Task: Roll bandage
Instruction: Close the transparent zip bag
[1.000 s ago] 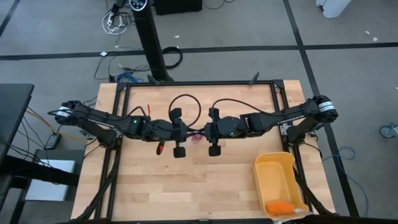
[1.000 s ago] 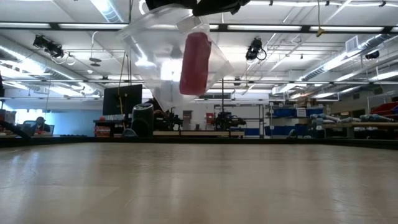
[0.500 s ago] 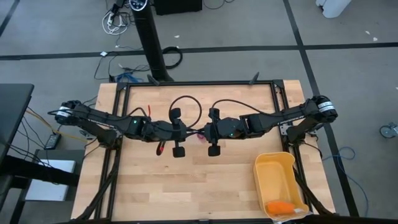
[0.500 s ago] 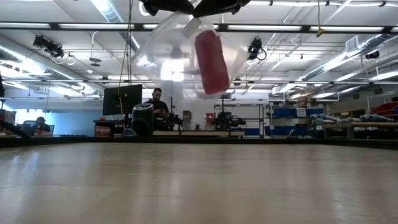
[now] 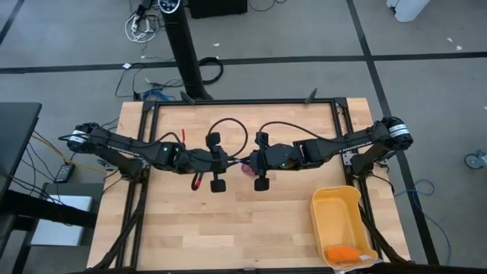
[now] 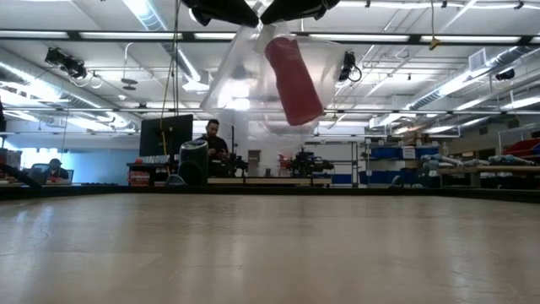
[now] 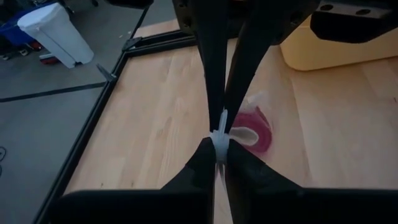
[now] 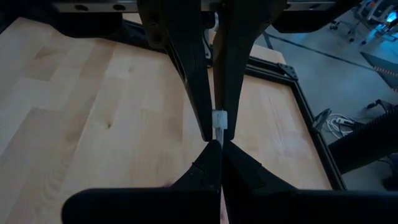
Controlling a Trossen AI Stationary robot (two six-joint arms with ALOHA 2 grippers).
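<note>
At nine o'clock of the bench (image 5: 175, 228) centre the left hand (image 5: 225, 161) reaches inward, its fingers pressed nearly together and pinching the top edge of the clear plastic bag (image 6: 253, 80); the left wrist view shows that white edge nipped between its tips. Directly opposite, from three o'clock, the right hand (image 5: 251, 161) meets it tip to tip, its fingers fully pressed together on the same bag edge. Both hands sit high above the bench.

The bandage (image 6: 294, 80) is a rolled pink cylinder hanging inside the bag, below and to the right of the meeting point of the two hands and well clear of the wood. Its long axis runs nearly upright, tilted so the lower end leans toward five o'clock in the low view. Neither hand touches the bandage itself; only the bag does, and the right hand is the nearer to it. In my judgement the next move turns on that: the roll lies below both grips, off to the right hand's side, so it must come out of the bag first.

At four o'clock, well apart, stands a yellow bin (image 5: 338, 221) holding a small orange object (image 5: 342, 253).
</note>
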